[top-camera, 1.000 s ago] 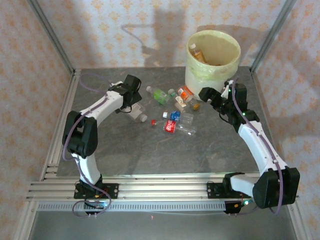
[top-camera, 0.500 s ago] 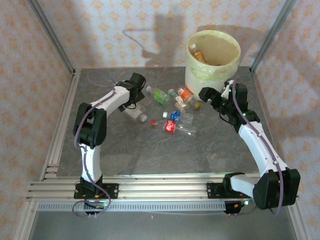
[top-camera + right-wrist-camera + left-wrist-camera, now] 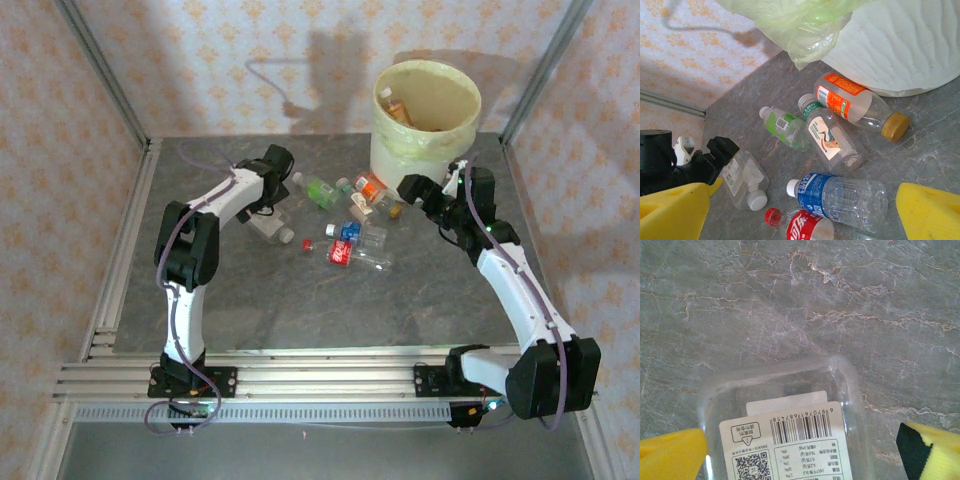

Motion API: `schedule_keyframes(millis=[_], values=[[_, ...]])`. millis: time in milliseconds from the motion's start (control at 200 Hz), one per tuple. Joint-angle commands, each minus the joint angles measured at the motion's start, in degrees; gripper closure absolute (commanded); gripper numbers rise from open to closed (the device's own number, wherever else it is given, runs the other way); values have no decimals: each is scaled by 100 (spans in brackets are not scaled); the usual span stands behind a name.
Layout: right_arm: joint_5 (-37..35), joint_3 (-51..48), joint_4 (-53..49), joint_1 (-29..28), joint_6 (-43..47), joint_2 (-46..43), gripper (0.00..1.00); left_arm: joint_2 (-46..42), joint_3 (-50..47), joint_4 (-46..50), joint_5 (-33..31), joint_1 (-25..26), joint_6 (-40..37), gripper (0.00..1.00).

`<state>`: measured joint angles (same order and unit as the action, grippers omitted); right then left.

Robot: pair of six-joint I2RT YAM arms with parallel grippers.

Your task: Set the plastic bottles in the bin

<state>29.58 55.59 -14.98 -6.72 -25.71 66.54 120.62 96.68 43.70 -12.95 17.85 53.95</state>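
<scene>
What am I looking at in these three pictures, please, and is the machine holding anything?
These are two robot arms bolted to the near edge of a grey table, each ending in a two-finger gripper. The overhead view looks down from behind them. The other two pictures come from cameras on the wrists, so the yellow shapes at their edges are the fingers. Several plastic bottles lie on the table beside the bin, among them a green-labelled bottle and a blue-labelled bottle. The left gripper is open, with a clear bottle between its fingers. The right gripper is open, facing the bottles. Nothing is held.
</scene>
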Motion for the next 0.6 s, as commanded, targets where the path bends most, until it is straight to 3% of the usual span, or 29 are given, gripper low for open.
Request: schedule_keyframes(millis=[0, 260, 595], values=[[-37, 4, -40, 4, 67, -150, 4, -15, -125, 89, -11, -105, -85, 0], [-37, -18, 19, 1, 27, -124, 4, -439, -96, 240, 21, -141, -414, 0], [-58, -31, -40, -1, 67, -203, 4, -293, -129, 235, 50, -151, -241, 0]])
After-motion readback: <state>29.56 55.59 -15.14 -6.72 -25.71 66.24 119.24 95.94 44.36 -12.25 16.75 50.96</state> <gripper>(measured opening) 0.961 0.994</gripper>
